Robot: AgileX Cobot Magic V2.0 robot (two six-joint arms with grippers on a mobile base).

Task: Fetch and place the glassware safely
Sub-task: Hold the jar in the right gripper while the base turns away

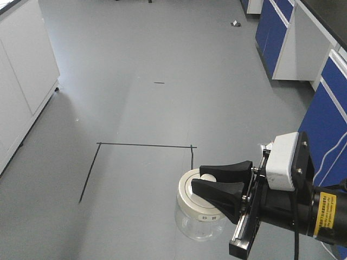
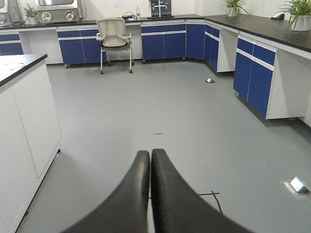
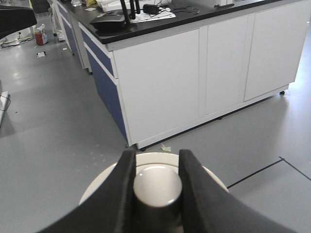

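Observation:
The glassware (image 1: 199,225) is a squat clear jar with a cream-white lid (image 1: 191,203), hanging above the grey floor at the lower right of the front view. My right gripper (image 1: 205,181) is shut on the lid's central knob (image 3: 157,187), one black finger (image 3: 200,191) on each side of it. In the right wrist view the lid's rim (image 3: 148,159) shows beyond the fingers. My left gripper (image 2: 150,154) is shut with nothing between its touching fingers, held over bare floor.
White cabinets (image 1: 21,76) stand at the left, blue-fronted cabinets (image 1: 328,103) along the right. Black tape lines (image 1: 146,145) mark the floor. An office chair (image 2: 114,40) stands far ahead. A white counter unit (image 3: 204,68) with devices on top lies beyond the jar.

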